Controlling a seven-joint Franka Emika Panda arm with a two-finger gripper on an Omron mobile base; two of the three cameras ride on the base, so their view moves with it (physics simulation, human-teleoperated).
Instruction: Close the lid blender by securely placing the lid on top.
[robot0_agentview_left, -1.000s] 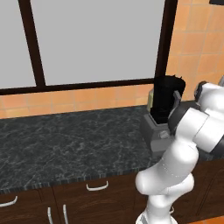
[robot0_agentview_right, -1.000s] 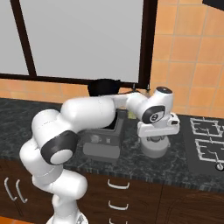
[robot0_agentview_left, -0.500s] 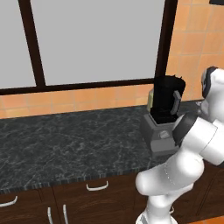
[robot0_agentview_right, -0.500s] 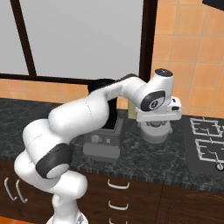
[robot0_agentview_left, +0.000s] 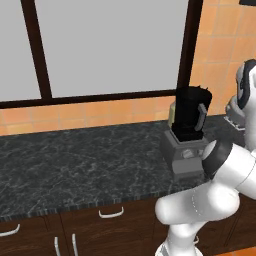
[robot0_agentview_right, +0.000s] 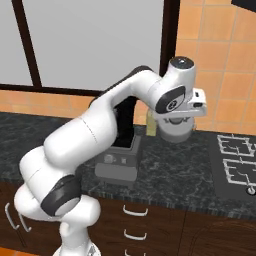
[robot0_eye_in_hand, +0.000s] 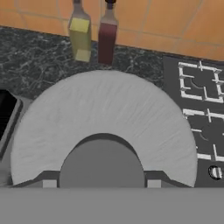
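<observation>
Claw (robot0_agentview_right: 176, 131) gripped the lid (robot0_eye_in_hand: 103, 129), raised beside the blender (robot0_agentview_left: 189, 131); next I judged it must travel over the jar's mouth.

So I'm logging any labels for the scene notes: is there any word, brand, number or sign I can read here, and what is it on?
No readable text anywhere in these pictures.
The blender: knob on its grey base, no lettering.
The two bottles by the wall: plain, no labels.
The lid in the gripper: plain grey.
The stove: white burner outlines, no characters.
</observation>
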